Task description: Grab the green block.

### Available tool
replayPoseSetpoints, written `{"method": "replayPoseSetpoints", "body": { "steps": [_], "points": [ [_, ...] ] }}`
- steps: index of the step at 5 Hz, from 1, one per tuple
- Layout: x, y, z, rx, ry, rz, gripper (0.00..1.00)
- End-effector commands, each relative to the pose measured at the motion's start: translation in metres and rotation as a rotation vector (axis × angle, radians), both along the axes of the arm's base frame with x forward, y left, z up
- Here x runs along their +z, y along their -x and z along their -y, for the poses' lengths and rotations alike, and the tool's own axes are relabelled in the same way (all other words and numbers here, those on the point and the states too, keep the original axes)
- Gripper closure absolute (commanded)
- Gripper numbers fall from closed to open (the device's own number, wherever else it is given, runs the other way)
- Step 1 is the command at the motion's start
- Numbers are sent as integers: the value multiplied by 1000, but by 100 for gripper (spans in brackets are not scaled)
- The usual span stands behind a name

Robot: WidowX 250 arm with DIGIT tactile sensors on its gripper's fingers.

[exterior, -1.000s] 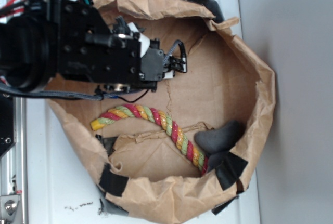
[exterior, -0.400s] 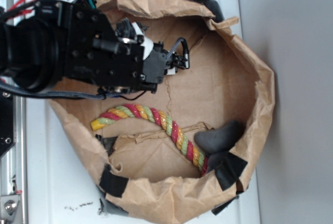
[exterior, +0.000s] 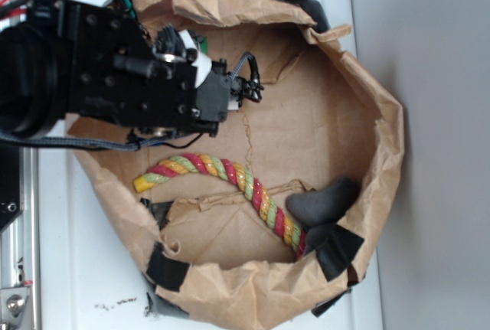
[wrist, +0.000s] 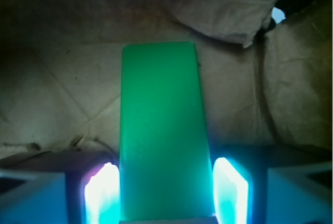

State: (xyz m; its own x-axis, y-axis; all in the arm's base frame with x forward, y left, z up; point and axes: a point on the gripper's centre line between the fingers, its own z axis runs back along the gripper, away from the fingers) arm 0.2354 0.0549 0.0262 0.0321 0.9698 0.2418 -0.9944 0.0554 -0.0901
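Observation:
The green block (wrist: 161, 130) fills the middle of the wrist view, a smooth flat rectangle lying lengthwise away from the camera over brown paper. My gripper (wrist: 166, 185) has one glowing fingertip (wrist: 104, 193) against the block's left side, and the other fingertip (wrist: 230, 193) sits tight by its right side. The jaws look shut on the block. In the exterior view my black arm (exterior: 115, 77) reaches into the upper left of the paper bag (exterior: 360, 77) and hides the block.
A red-yellow-green braided rope (exterior: 222, 173) curves across the bag's floor below the arm. A dark grey lump (exterior: 321, 200) lies at the lower right, by the bag's wall. Black tape patches (exterior: 164, 269) hold the bag's lower rim.
The arm and gripper head have shifted left and a little up in the exterior view, toward the bag's upper left. The rope and the grey lump have not moved.

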Motion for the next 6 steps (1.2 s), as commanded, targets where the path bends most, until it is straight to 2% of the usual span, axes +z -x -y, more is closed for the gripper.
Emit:
{"method": "replayPoseSetpoints", "body": {
  "steps": [1,2,3,4,5,6],
  "points": [
    [26,0,-6,-139,62,92,100],
    [50,-3,15,-354,171,179,100],
    [87,-8,25,-543,217,185,100],
    [118,-1,32,-650,158,218,100],
    [138,-6,37,-729,79,147,100],
    [151,-7,36,-768,32,119,100]
  ]
}}
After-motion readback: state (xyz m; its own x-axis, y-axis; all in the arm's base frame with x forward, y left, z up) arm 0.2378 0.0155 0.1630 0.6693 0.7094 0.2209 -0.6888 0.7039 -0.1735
